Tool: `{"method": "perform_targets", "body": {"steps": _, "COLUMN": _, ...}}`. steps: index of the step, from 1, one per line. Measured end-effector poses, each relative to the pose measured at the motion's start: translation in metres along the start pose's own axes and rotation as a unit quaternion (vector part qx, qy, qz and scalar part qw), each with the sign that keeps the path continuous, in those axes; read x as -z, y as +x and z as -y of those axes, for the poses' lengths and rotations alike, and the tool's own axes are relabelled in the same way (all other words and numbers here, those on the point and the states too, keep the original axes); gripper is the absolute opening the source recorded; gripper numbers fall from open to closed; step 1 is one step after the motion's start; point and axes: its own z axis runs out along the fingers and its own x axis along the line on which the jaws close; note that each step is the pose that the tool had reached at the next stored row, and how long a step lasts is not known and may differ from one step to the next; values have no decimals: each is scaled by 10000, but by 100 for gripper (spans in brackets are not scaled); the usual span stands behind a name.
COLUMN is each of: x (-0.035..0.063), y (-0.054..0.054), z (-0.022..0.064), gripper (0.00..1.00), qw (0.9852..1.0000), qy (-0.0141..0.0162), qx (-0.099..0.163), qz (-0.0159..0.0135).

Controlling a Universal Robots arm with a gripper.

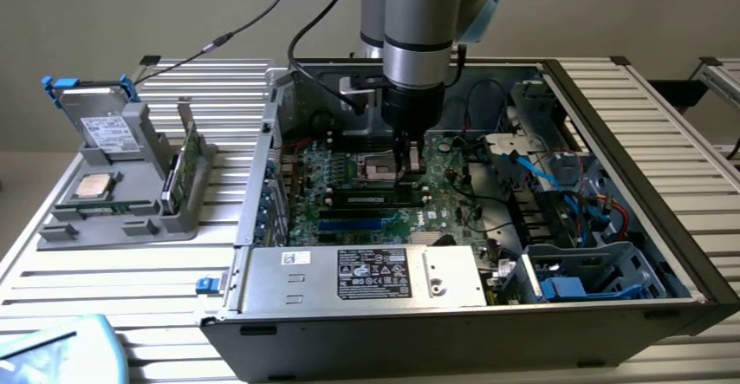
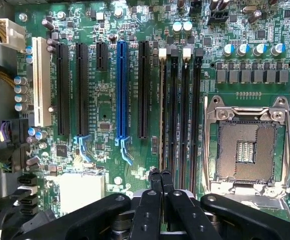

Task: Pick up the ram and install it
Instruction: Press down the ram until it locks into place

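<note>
The ram (image 1: 370, 199) stands in a memory slot on the motherboard inside the open case, its row of black chips facing the front. In the wrist view the ram (image 2: 163, 110) is edge-on, a thin line in the memory slot closest to the long black expansion slots. My gripper (image 1: 405, 178) hangs straight down over one end of it, beside the empty processor socket (image 2: 247, 150). Its black fingertips are pressed together with nothing between them, right over the stick's end (image 2: 160, 174). Whether they touch the stick I cannot tell.
The other memory slots (image 2: 190, 110) beside the ram are empty. A power supply (image 1: 370, 276) fills the case's front, and blue cables (image 1: 567, 180) and drive cages lie at the exterior view's right. A grey fixture (image 1: 127, 215) outside the case holds a silver drive (image 1: 104, 128), a processor chip (image 1: 93, 186) and a green board (image 1: 176, 176).
</note>
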Motion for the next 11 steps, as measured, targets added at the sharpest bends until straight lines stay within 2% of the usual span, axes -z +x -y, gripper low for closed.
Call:
{"method": "perform_targets", "body": {"steps": 3, "x": 4, "y": 0, "z": 0, "gripper": 10, "qw": 10000, "qy": 1, "qx": 0, "qz": 2}}
{"method": "perform_targets", "body": {"steps": 4, "x": 17, "y": 0, "z": 1, "gripper": 10, "qw": 10000, "qy": 3, "qx": -1, "qz": 8}}
{"method": "perform_targets", "body": {"steps": 7, "x": 77, "y": 9, "z": -10, "gripper": 10, "qw": 10000, "qy": 1, "qx": 0, "qz": 1}}
{"method": "perform_targets", "body": {"steps": 11, "x": 79, "y": 9, "z": -93, "gripper": 10, "qw": 10000, "qy": 3, "qx": 0, "qz": 1}}
